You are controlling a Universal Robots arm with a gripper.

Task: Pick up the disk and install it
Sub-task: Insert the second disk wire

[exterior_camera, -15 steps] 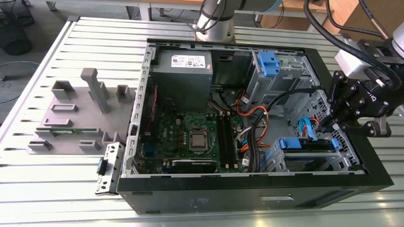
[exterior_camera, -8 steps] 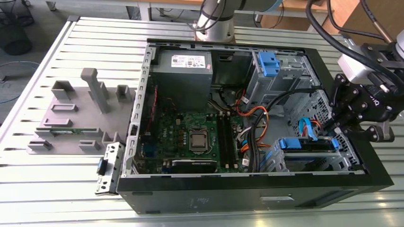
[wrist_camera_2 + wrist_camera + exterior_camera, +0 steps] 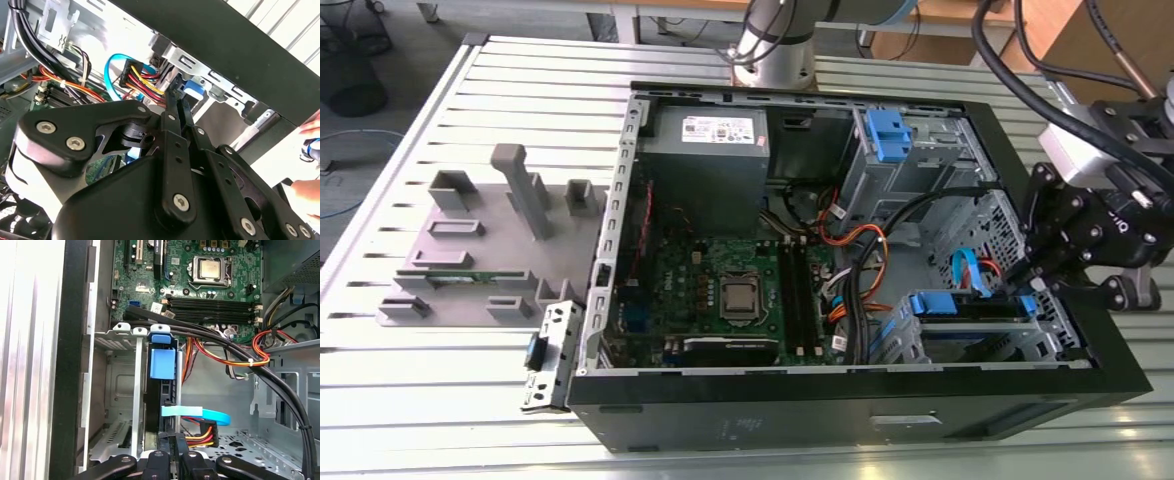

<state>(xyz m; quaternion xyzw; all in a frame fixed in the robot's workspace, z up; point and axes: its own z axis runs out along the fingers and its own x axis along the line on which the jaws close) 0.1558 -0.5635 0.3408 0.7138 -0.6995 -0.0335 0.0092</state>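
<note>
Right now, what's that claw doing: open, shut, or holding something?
Gripper: holding something thin, fingers nearly closed, apparently on the edge of the disk standing in its bay.

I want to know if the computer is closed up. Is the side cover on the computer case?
No. In the exterior view the case lies open, with the green board and wires showing inside.

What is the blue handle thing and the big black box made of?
The disk's blue carrier handle looks like moulded plastic: solid colour, soft sheen. The computer case looks like painted sheet metal: thin, flat black walls over bare grey perforated panels, though its dark edge could be plastic.
</note>
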